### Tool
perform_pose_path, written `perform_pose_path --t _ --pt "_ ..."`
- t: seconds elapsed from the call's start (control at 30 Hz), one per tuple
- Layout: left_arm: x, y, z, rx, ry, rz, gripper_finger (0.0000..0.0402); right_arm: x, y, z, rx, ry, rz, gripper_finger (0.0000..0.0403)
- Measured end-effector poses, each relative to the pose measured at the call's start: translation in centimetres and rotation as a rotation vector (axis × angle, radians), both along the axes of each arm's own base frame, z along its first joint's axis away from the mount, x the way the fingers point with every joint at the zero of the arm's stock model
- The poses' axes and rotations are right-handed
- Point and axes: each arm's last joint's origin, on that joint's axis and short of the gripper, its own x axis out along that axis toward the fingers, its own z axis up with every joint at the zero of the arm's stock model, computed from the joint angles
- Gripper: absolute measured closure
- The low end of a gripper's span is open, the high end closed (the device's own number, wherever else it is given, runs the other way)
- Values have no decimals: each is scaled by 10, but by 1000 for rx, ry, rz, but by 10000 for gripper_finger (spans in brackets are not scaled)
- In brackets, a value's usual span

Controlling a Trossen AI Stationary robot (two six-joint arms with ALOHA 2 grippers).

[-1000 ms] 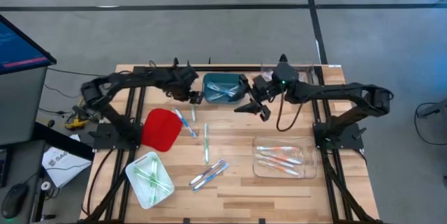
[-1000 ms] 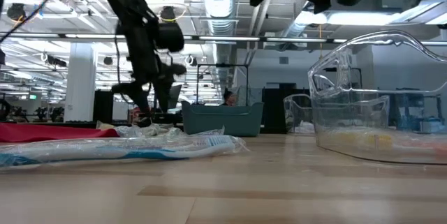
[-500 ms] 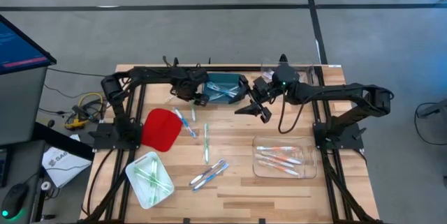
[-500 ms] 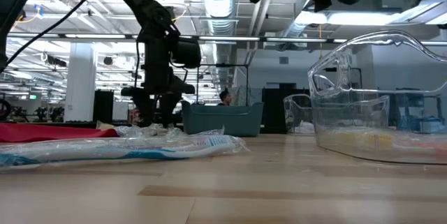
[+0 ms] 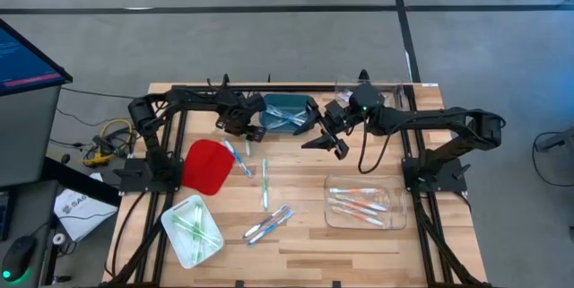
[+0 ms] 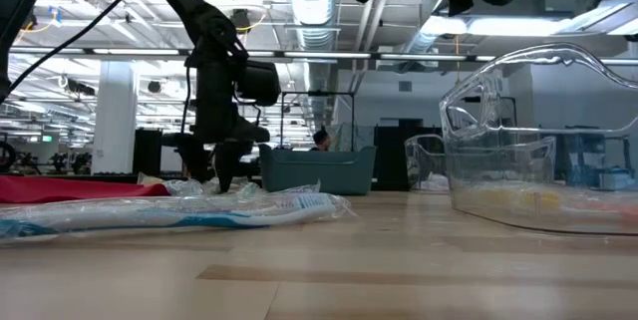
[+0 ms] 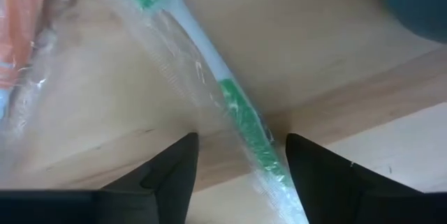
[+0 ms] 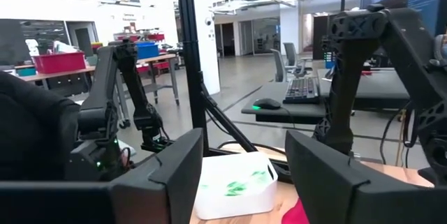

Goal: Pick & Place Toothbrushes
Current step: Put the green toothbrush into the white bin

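Wooden table (image 5: pixel 305 234) in concrete-floored workshop.

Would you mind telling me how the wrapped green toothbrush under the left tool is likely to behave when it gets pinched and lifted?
The green toothbrush sits in a crinkled clear wrapper, so the left tool, open astride it, may slip on the film. It looks thin and light, probably lifting easily. The handle appears stiff, though loose wrapper ends will likely flop.

A wooden worktop (image 5: pixel 305 243) fills the frame's centre. On it: a teal bin (image 5: pixel 285 113) at top centre, a red cloth (image 5: pixel 206 165) at left, a white tray (image 5: pixel 192 231) lower left, a clear tray (image 5: pixel 365 204) lower right, and loose wrapped toothbrushes (image 5: pixel 265 185) in the middle.
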Motion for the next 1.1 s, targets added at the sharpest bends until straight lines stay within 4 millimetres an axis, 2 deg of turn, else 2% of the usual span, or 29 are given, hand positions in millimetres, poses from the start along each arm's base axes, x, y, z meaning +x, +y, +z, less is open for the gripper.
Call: perform_pose_path --t 0.17,0.4,0.63,0.7,0.83,1.1 --pt "-1 -3 -3 18 25 -12 245 0 0 0 0 -1 -1 208" --pt "0 -5 -4 14 19 -69 382 0 0 0 -7 -7 -1 207" --pt "4 -20 4 20 0 -212 394 0 0 0 -8 -7 -1 205" --pt "4 -31 15 9 -19 -248 395 0 0 0 -8 -7 -2 206" --pt "0 -52 49 86 -67 -306 395 0 0 0 -10 -8 -2 209" --pt "-34 -102 113 302 -69 -470 395 0 0 0 -10 -9 0 205"
